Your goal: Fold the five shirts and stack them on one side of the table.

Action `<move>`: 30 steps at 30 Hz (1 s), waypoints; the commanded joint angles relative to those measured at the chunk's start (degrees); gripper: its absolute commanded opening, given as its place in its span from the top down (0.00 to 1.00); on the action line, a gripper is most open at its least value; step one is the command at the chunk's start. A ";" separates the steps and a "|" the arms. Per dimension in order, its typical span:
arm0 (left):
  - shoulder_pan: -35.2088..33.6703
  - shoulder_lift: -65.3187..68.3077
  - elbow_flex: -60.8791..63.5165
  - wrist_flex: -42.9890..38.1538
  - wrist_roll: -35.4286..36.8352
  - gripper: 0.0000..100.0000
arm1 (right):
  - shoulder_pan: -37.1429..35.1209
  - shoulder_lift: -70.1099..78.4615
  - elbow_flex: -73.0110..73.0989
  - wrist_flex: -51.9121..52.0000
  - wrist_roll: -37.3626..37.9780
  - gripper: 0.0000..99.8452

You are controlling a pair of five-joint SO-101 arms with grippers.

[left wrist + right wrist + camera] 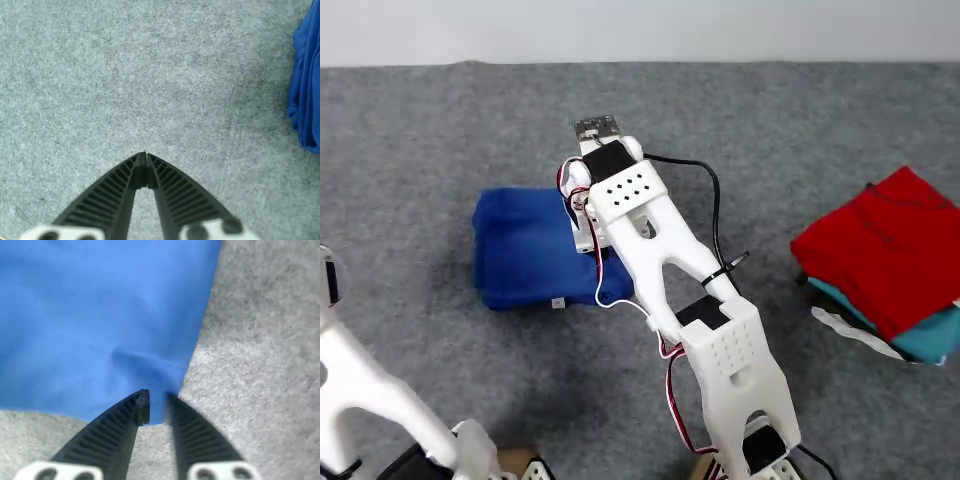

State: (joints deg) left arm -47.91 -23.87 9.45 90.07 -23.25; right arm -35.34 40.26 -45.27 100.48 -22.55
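Right wrist view: the right hand (157,409) hovers slightly open over the folded blue shirt (95,315) at its corner, likely to carry it to the stack (885,265); the left hand (146,159) hangs closed, empty, over the bench (125,75).

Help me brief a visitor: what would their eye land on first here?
A folded blue shirt lies mid-table, with the right gripper hovering over its edge. Near the high view's right edge, a red shirt tops a stack of folded clothes. The left gripper hangs shut over bare grey table.
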 commanded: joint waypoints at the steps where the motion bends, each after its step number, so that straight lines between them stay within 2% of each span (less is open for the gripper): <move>1: -0.35 -1.85 -0.04 0.09 0.44 0.99 | -0.66 -2.07 -0.44 2.24 -5.63 0.71; 3: -0.35 -1.85 -0.04 0.09 0.44 0.99 | -1.63 -0.57 -0.53 1.63 -6.59 0.64; 5: -0.35 -1.85 -0.04 0.09 0.44 0.99 | -2.86 1.10 -0.62 0.84 -7.56 0.62; 13: -0.35 -1.85 0.57 0.09 0.44 0.99 | -7.25 7.25 -0.62 -5.32 -7.65 0.62; 19: -0.44 -1.93 2.51 0.09 0.44 0.99 | -6.29 14.02 -0.62 -4.97 -7.74 0.63; 21: -0.44 -1.93 2.59 0.18 0.44 0.99 | -5.93 15.60 -0.62 -4.97 -7.56 0.68; 25: -0.44 -1.93 2.59 -0.09 0.44 0.99 | -5.93 16.57 -0.62 -4.88 -7.21 0.86; 28: -0.44 -1.93 2.59 -0.09 0.44 0.99 | -5.85 16.22 -0.62 -3.56 -3.16 0.98; 30: -0.44 -1.93 2.59 -0.18 0.44 0.99 | -5.67 16.13 -0.62 -1.19 -1.23 0.99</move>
State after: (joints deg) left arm -47.91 -23.87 12.26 90.07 -23.25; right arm -41.93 54.24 -46.42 96.35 -26.68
